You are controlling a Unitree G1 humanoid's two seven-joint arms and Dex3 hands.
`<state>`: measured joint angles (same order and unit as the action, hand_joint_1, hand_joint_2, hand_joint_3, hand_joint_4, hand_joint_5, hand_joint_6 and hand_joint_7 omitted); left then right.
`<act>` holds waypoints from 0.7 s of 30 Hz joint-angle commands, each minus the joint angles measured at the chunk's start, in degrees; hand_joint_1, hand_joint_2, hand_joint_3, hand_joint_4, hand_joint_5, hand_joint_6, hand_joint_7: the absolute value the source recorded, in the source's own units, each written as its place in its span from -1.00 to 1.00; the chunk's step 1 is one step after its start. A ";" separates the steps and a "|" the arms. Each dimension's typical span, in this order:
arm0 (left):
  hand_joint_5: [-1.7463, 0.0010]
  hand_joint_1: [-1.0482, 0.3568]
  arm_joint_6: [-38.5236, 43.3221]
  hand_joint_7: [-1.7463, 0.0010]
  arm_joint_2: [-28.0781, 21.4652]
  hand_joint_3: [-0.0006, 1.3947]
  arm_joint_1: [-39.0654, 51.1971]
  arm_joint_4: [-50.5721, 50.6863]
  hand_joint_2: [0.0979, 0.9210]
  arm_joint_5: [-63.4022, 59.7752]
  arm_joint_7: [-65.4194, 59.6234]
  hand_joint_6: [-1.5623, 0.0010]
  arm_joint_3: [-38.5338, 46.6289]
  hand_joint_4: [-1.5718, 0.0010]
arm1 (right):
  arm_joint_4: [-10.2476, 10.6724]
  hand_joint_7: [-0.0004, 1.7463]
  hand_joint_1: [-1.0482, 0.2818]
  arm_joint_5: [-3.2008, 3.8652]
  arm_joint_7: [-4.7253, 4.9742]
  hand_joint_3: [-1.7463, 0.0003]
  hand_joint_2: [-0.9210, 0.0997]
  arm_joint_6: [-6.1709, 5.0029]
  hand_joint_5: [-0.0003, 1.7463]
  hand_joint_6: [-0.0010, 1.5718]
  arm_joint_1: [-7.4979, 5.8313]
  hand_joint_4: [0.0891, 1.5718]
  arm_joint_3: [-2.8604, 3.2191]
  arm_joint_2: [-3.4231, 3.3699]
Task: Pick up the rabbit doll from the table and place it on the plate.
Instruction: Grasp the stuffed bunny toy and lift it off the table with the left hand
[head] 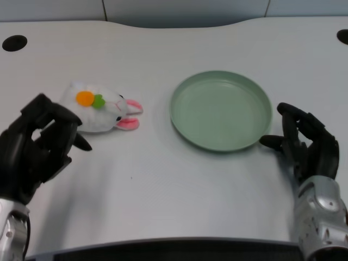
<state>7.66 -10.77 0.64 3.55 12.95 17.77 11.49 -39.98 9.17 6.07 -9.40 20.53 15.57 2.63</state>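
rabbit doll [103, 110]: lying on its side on the white table [179, 174], left of center, pink ears pointing right twd the plate, orange + green patch on top. not on the plate yet
plate [255, 130]: green, round, sits right of the doll w/ a bare strip of table between them, nothing in it
left hand [33, 148]: black, at the pic's left edge, just beside the doll's left end and overlapping it in view. can't tell if it's actually touching
left fingers [64, 117]: loosely curled, apart from each other, nothing held or pinched between them afaict
right hand [304, 145]: near the plate's lower right rim, fingers curled, holding nothing
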 commanded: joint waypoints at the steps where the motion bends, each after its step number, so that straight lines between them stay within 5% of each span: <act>1: -1.00 -0.20 0.43 -0.66 -3.13 -0.28 -2.46 1.77 1.00 -4.16 -0.87 0.43 -0.69 0.31 | 0.12 -0.51 0.09 -0.13 0.26 0.72 -1.00 -0.41 0.22 -0.01 -0.23 -0.09 -0.24 -0.34; 9: -0.84 -0.13 0.11 -0.28 -12.29 -0.42 -12.25 0.59 1.00 -11.52 1.31 0.33 -2.16 0.38 | -0.53 -0.51 0.11 -0.18 0.54 0.71 -1.00 -0.72 0.23 -0.01 0.13 -0.11 -0.49 -0.73; 14: -0.04 -0.20 0.02 0.66 -21.58 -0.74 -19.11 -1.57 1.00 -24.63 3.34 0.14 -7.57 0.33 | -0.77 -0.51 0.11 -0.36 0.55 0.71 -1.00 -1.03 0.24 -0.01 0.23 -0.09 -0.65 -0.67; 17: 0.28 -0.32 0.58 0.91 -25.64 -0.84 -22.03 -2.83 1.00 -32.78 3.30 0.20 -11.07 0.41 | -0.73 -0.51 0.10 -0.28 0.57 0.71 -1.00 -0.76 0.24 -0.02 0.28 -0.09 -0.62 -0.65; 21: 0.60 -0.44 -0.61 0.99 -29.09 -0.97 -25.53 -3.93 0.96 -41.56 4.92 0.41 -15.78 0.59 | -0.84 -0.51 0.10 -0.40 0.63 0.71 -1.00 -1.01 0.24 -0.02 0.19 -0.10 -0.63 -0.55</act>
<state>7.38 -38.14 -23.51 0.07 -26.67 21.48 -2.62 -40.55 9.02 6.51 -9.86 20.58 15.20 2.32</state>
